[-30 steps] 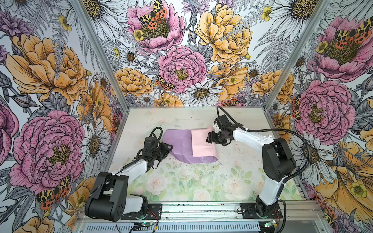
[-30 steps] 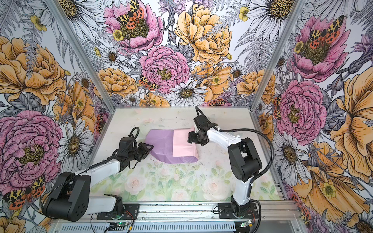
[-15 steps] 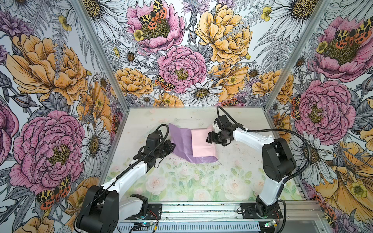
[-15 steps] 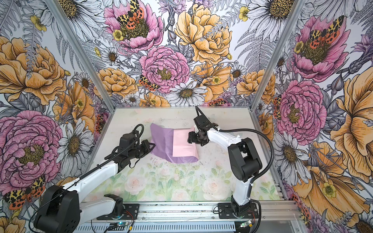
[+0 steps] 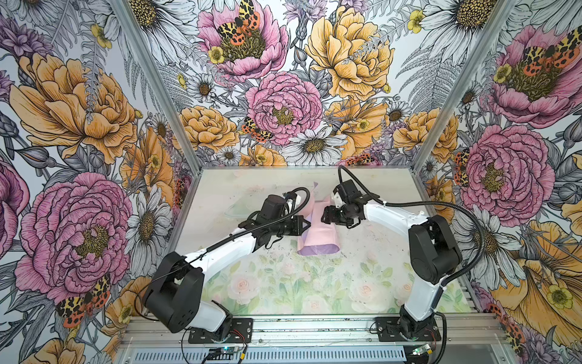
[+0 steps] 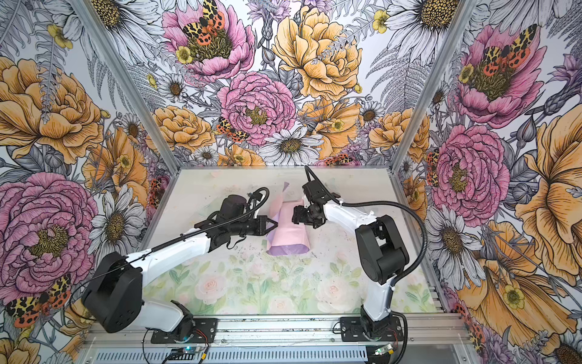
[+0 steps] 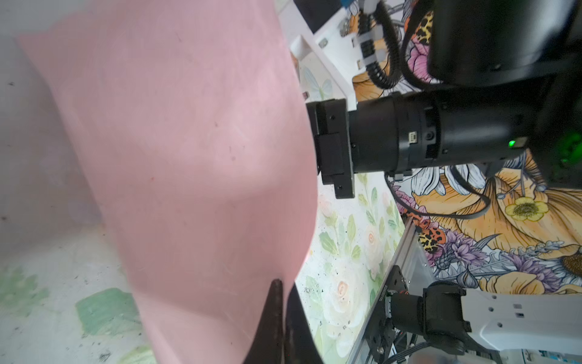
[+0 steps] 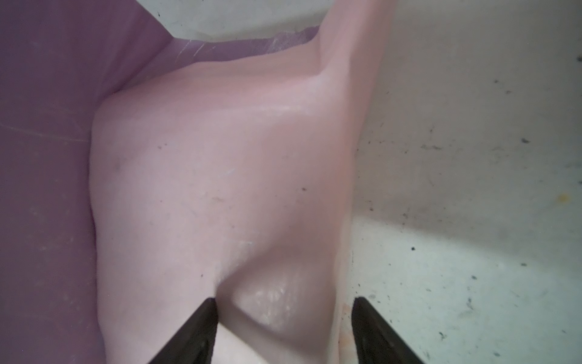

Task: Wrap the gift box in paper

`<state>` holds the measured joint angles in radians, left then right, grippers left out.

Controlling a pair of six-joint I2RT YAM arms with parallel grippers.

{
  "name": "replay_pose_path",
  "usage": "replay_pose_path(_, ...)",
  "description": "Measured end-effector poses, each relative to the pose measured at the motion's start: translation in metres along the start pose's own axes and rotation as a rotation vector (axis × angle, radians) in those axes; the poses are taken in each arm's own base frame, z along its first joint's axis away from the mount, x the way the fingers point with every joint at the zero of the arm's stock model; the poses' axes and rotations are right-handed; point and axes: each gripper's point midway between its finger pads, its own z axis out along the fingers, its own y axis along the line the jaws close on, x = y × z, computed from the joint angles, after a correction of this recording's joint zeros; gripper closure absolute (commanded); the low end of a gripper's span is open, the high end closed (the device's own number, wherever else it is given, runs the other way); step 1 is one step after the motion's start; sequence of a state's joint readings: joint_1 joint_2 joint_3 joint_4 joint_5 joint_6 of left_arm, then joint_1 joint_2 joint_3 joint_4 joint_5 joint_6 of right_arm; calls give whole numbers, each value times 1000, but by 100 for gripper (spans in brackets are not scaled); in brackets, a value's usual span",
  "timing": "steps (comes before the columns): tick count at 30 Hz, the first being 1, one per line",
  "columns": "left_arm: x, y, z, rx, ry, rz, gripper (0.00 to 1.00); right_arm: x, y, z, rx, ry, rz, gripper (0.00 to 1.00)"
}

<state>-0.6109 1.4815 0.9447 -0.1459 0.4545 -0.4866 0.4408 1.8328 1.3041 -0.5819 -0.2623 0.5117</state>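
Tabletop [image 5: 283, 283] paper [image 5: 318, 234], gift box unseen.

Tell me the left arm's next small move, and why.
Probably carry the left tool across toward the right tool, laying its flap over the one already folded. It is shut on an edge of the paper, the flap stands raised, pink face showing, and the right tool's open jaws rest on the folded flap.

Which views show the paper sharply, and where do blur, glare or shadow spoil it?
Both top views: the paper is crisp and evenly lit. Left wrist view: it fills much of the left half, soft, with the left gripper blurred. Right wrist view: soft focus, a shiny glare patch between the fingers of the right gripper, shadow across the table.
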Motion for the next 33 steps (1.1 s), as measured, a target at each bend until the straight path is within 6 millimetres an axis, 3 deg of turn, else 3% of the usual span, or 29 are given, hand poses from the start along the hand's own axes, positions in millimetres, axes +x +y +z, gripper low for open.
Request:
replay_pose_path(11,13,10,36,-38,139,-6,100,9,-3,-11,-45,-5,35,28)
replay_pose_path(15,17,12,39,-45,176,-12,100,6,-9,-32,-78,-52,63,23)
replay_pose_path(22,23,12,46,-49,225,-3,100,-18,-12,-76,-166,-182,120,17)
replay_pose_path(27,28,14,49,-58,256,-2,100,-21,-1,-74,-223,-168,126,14)
replay_pose_path(33,29,14,51,-60,267,-1,100,-24,5,-57,-223,-130,116,15)
